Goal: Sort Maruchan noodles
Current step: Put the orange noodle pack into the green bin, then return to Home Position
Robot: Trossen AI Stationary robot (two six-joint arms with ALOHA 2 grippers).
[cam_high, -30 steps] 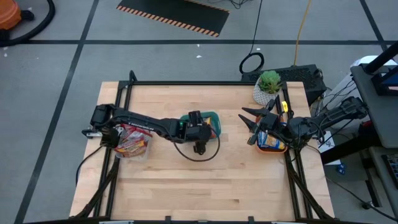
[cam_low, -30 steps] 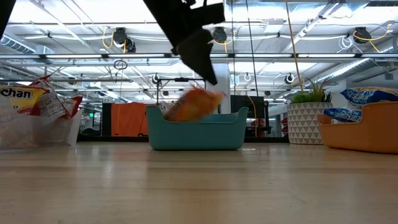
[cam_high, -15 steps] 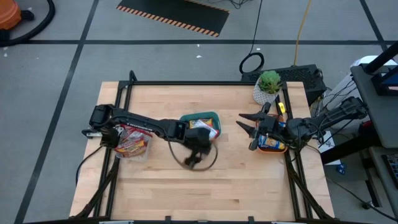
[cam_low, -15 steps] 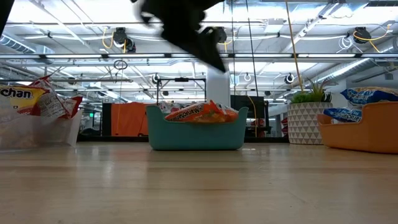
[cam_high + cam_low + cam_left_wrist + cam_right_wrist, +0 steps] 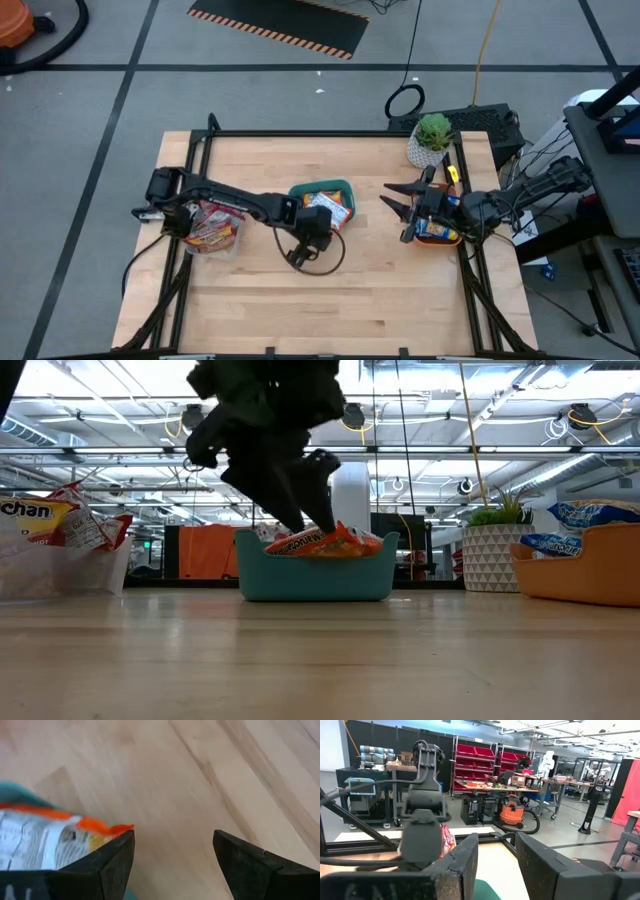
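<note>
An orange Maruchan packet lies flat in the teal bin, one end poking over its rim. My left gripper hangs open and empty above bare wood, just on the near side of the bin; its wrist view shows the packet's edge beside one finger. More packets, red and white, are heaped in a clear container at the table's left. Blue packets rest in the orange tray. My right gripper waits open just left of that tray.
A potted plant in a white patterned pot stands at the far right corner behind the orange tray. A black cable loops under the left wrist. Bare wood stretches along the near half of the table.
The orange packet dropped from under my left gripper into the teal bin and came to rest lying flat there. The left gripper, open, then drew back from above the bin toward the table's near edge and a little left, and sank lower.
</note>
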